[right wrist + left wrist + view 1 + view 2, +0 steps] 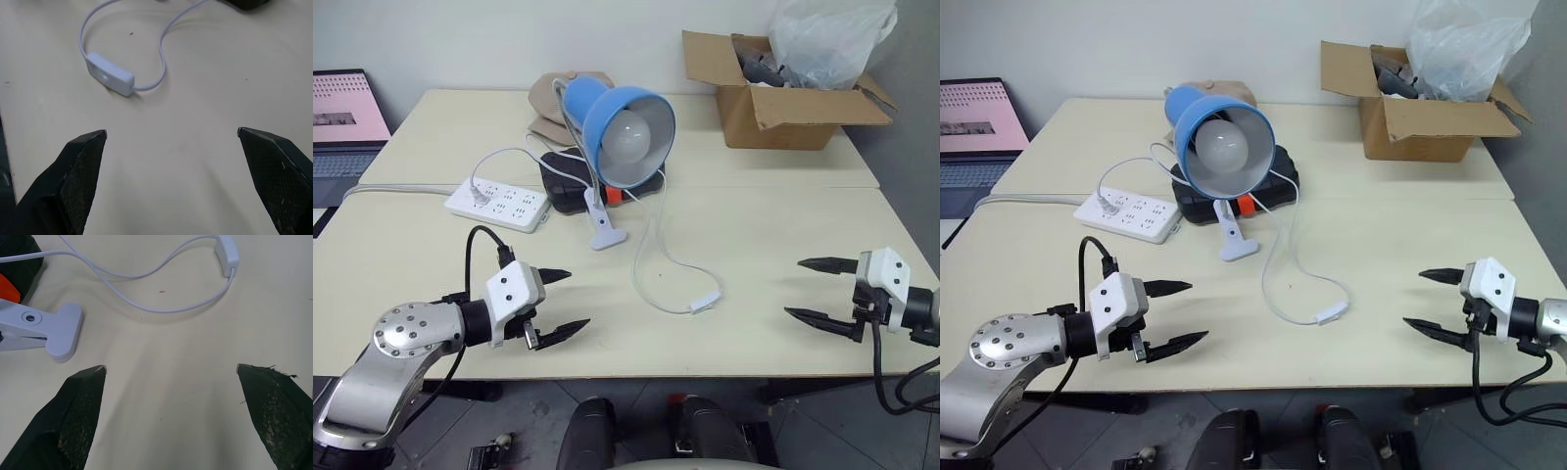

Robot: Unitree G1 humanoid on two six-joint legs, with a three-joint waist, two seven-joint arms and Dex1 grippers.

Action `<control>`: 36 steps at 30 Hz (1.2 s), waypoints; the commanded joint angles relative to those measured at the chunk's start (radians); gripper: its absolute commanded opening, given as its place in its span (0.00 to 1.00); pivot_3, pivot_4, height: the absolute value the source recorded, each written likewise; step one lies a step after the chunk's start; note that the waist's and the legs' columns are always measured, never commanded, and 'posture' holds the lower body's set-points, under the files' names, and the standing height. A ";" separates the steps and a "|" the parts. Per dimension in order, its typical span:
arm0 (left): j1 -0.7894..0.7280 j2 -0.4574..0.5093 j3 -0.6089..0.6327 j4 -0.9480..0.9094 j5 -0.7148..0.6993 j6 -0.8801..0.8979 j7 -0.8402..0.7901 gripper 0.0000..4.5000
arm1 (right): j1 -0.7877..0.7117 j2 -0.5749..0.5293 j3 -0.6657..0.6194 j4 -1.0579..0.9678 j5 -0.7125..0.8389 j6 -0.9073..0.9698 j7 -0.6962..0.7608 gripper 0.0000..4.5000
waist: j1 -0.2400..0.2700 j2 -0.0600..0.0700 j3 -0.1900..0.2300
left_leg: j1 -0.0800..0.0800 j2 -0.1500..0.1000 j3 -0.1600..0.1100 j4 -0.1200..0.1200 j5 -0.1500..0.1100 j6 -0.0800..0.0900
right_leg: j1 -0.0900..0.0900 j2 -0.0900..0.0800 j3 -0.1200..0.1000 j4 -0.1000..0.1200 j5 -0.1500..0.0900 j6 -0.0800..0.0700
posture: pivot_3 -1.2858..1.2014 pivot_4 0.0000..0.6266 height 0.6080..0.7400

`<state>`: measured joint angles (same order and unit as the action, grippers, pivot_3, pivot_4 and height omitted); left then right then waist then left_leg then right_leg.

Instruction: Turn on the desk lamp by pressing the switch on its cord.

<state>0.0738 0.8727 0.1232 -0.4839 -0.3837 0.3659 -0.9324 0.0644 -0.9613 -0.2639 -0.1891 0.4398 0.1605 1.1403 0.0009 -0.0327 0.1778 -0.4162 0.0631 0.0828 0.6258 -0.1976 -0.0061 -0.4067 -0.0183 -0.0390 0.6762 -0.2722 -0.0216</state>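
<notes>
Both grippers, left [562, 304] and right [815, 290], hover spread wide, flanking the switch [706, 302] untouched

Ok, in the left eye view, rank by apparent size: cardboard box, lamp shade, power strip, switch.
1. Cardboard box
2. Lamp shade, though it sits nearer the camera than the box
3. Power strip
4. Switch, clearly smallest

A blue desk lamp [626, 132] with a round white unlit bulb leans on its white clip base at mid-counter. Its thin white cord [651, 257] loops toward the near edge, where the small oblong switch [706, 301] lies flat.
</notes>
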 commanded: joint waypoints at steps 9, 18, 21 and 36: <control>-0.016 -0.017 0.054 -0.013 -0.030 -0.008 0.010 0.99 | -0.035 0.010 -0.006 -0.005 0.002 -0.002 0.002 1.00 | 0.000 0.000 0.000 | 0.000 0.000 0.000 0.000 0.000 0.000 | 0.000 0.000 0.000 0.000 0.001 0.002 | 0.52 0.24 1.00; -0.128 -0.011 0.074 0.048 -0.113 -0.010 -0.062 0.99 | -0.034 0.004 -0.026 -0.052 0.021 0.054 -0.022 1.00 | 0.001 0.000 0.000 | 0.000 0.000 0.000 0.000 0.000 0.000 | 0.000 0.000 0.000 0.001 0.001 0.002 | 0.52 0.24 1.00; -0.193 -0.027 0.018 0.046 -0.104 0.006 -0.051 0.99 | -0.018 -0.002 -0.042 -0.105 0.044 0.115 -0.045 1.00 | 0.002 0.000 0.000 | 0.000 0.000 0.000 0.001 0.000 0.000 | 0.001 0.000 0.000 0.001 0.001 0.002 | 0.52 0.24 1.00; -0.260 -0.264 -0.376 0.038 0.115 0.001 0.082 0.99 | 0.162 -0.011 -0.236 -0.411 0.158 0.374 -0.112 1.00 | 0.006 0.000 0.000 | 0.000 -0.001 0.000 0.002 0.000 0.000 | 0.001 0.001 0.002 0.002 0.003 0.006 | 0.52 0.24 1.00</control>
<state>-0.1916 0.6330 -0.2152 -0.4134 -0.3022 0.3771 -0.8855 0.2168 -0.9629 -0.4451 -0.5488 0.5704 0.5059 1.0371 0.0065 -0.0328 0.1775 -0.4166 0.0623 0.0823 0.6279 -0.1975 -0.0060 -0.4057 -0.0175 -0.0376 0.6779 -0.2692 -0.0154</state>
